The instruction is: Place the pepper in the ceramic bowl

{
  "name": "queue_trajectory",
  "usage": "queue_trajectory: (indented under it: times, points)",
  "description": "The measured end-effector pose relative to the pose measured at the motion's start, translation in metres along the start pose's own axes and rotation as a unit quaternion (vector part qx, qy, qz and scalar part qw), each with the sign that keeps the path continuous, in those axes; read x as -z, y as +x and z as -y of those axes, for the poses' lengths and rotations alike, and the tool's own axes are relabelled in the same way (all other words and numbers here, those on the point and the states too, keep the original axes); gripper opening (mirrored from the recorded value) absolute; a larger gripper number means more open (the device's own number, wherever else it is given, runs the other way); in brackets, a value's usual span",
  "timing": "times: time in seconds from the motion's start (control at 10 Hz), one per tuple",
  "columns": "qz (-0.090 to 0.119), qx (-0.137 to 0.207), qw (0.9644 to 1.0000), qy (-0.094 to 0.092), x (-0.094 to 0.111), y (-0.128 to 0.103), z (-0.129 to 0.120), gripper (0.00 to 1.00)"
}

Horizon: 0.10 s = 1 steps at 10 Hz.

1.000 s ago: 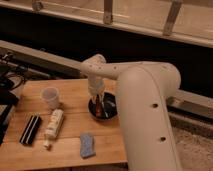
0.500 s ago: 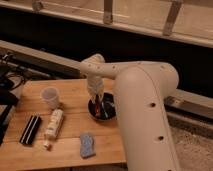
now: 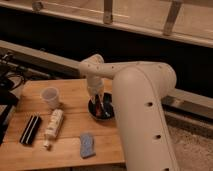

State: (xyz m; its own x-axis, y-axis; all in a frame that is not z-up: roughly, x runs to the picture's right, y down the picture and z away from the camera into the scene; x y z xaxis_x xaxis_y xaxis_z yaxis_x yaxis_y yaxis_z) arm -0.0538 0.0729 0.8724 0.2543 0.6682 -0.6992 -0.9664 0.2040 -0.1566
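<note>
The ceramic bowl (image 3: 108, 115) is shallow, round, black and glossy. It sits on the wooden table (image 3: 70, 150), right of the middle. My gripper (image 3: 98, 103) hangs from the white arm (image 3: 135, 95) and reaches straight down into the bowl. The pepper (image 3: 103, 109) shows as a small red-orange streak inside the bowl, right at the gripper's tip. I cannot tell whether it is held or lying in the bowl.
A translucent white cup (image 3: 50, 96) stands left of the bowl. A white tube (image 3: 54, 123) and a black oblong object (image 3: 30, 129) lie at the front left. A blue cloth (image 3: 87, 145) lies near the front edge. Dark gear (image 3: 7, 85) sits off the table's left side.
The gripper has opened. Nothing else on the table has moved.
</note>
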Motion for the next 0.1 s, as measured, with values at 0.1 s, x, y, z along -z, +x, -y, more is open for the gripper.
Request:
queue_trajectory:
  times: [0.1]
  points:
    - [-0.001,0.000,1.0000,0.000,-0.0004,-0.0002,-0.0015,0.53]
